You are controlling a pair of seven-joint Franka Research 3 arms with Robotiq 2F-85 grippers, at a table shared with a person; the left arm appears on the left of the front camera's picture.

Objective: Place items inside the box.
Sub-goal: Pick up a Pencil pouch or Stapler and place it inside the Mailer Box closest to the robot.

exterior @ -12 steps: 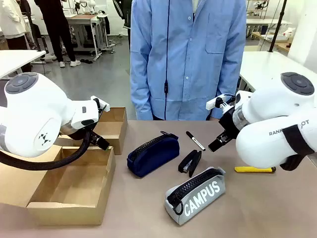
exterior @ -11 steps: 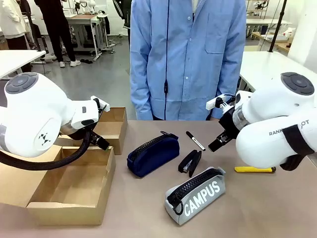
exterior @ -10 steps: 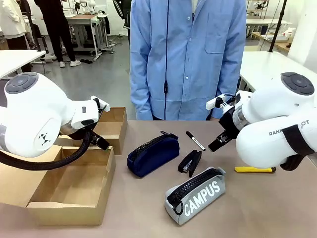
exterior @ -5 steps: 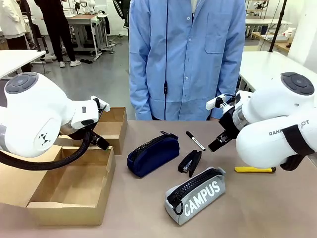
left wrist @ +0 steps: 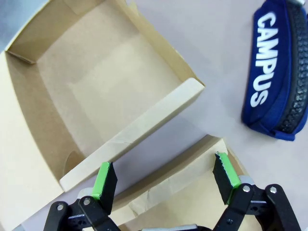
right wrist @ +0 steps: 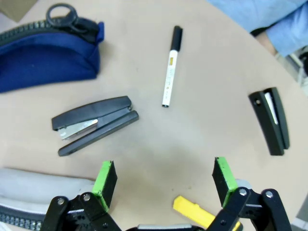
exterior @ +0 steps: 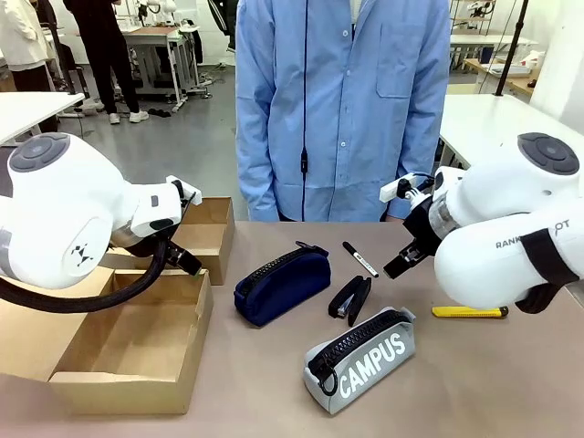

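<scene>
Two open cardboard boxes sit at the table's left, a near box (exterior: pixel 137 339) and a far box (exterior: pixel 208 234). My left gripper (exterior: pixel 185 260) hangs open over the gap between them, with its green pads (left wrist: pixel 105 180) bare; its midpoint is (left wrist: pixel 165 175). The items lie mid-table: a navy zip case (exterior: pixel 281 285), a black stapler (exterior: pixel 351 297), a black marker (exterior: pixel 359 258), a grey "CAMPUS" case (exterior: pixel 360 358) and a yellow utility knife (exterior: pixel 469 312). My right gripper (exterior: pixel 403 263) is open and holds nothing above the stapler (right wrist: pixel 94 124) and the marker (right wrist: pixel 170 67), midpoint (right wrist: pixel 163 179).
A person in a blue coat (exterior: pixel 347 109) stands at the far edge. A small black oblong thing (right wrist: pixel 272 120) lies to the right of the marker in the right wrist view. The navy case (left wrist: pixel 269 86) lies to the right of the boxes. Bare tabletop (exterior: pixel 255 383) runs along the front.
</scene>
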